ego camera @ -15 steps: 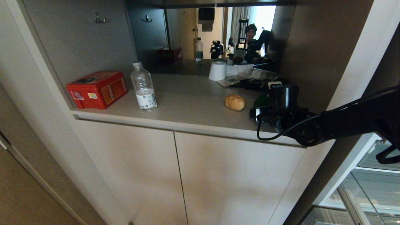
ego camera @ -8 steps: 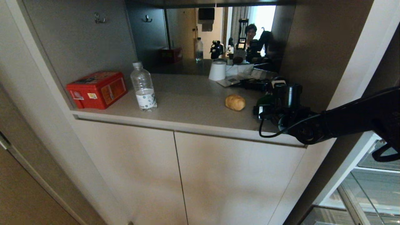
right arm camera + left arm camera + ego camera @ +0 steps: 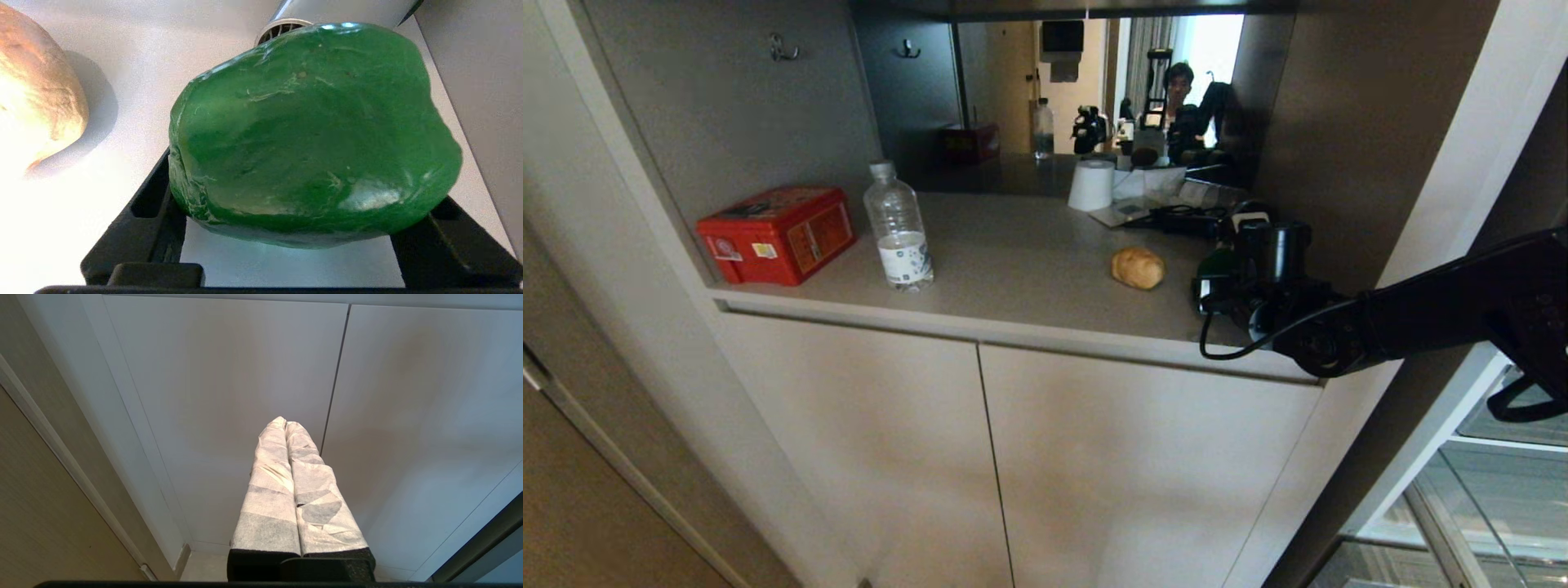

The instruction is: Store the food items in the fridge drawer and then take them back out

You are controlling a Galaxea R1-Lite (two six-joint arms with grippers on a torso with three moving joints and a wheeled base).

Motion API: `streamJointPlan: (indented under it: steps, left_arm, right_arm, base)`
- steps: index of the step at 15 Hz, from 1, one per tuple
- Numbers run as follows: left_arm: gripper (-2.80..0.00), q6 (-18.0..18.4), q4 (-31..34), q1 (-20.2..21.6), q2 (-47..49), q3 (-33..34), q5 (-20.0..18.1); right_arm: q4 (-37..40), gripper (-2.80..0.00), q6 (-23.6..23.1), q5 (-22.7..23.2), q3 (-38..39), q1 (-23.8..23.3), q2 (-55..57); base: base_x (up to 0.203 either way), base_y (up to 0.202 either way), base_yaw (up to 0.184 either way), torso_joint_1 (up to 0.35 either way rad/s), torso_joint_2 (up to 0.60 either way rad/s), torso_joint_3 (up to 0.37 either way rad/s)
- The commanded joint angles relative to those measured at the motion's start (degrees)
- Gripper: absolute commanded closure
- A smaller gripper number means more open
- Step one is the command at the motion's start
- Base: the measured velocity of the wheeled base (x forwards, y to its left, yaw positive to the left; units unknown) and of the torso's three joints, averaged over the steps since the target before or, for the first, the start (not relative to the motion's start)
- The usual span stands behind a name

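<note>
The right gripper [image 3: 302, 245] is at the right end of the counter [image 3: 1013, 261], its jaws set either side of the pepper [image 3: 314, 134]. The wrist view shows the pepper filling the space between the black fingers [image 3: 155, 212], which press against its flanks, so the jaws look clamped on it, or very nearly; whether the grip is firm I cannot tell. The pepper appears to sit on the counter, not lifted. The roll [image 3: 1138, 268] lies just left of it, free and untouched.

The left gripper [image 3: 286, 428] hangs low in front of the cabinet doors [image 3: 229, 396], its padded fingers pressed together and holding nothing.

A bottle [image 3: 898, 229] and a red tin [image 3: 776, 233] stand further left on the counter; a paper roll [image 3: 1091, 184] is at the far side.

The fridge drawer appears at the lower right of the head view. Judging from this, both food items are out on the counter, one in the course of being gripped. Whether this is the start of storing or the end of taking them back out, these views cannot settle.
</note>
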Motion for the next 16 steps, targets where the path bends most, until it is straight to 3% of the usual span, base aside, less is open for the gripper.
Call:
streamJointPlan:
  steps: [1,7,16]
  left_arm:
    - [0.00,0.0,0.0,0.0,0.0,0.6,0.0]
    - [0.00,0.0,0.0,0.0,0.0,0.6,0.0]
    - [0.00,0.0,0.0,0.0,0.0,0.6,0.0]
  right_arm:
    - [-0.3,0.00,-0.1,-0.2,0.2,0.1,-0.8]
    - [-0.2,0.00,-0.2,-0.4,6.4,3.5,-10.3]
    - [0.1,0.00,1.0,-0.1,42.3,15.5,-45.1]
  base:
    - [0.000,0.000,0.000,0.000,0.00,0.000]
    - [0.000,0.000,0.000,0.000,0.00,0.000]
    - [0.000,0.000,0.000,0.000,0.00,0.000]
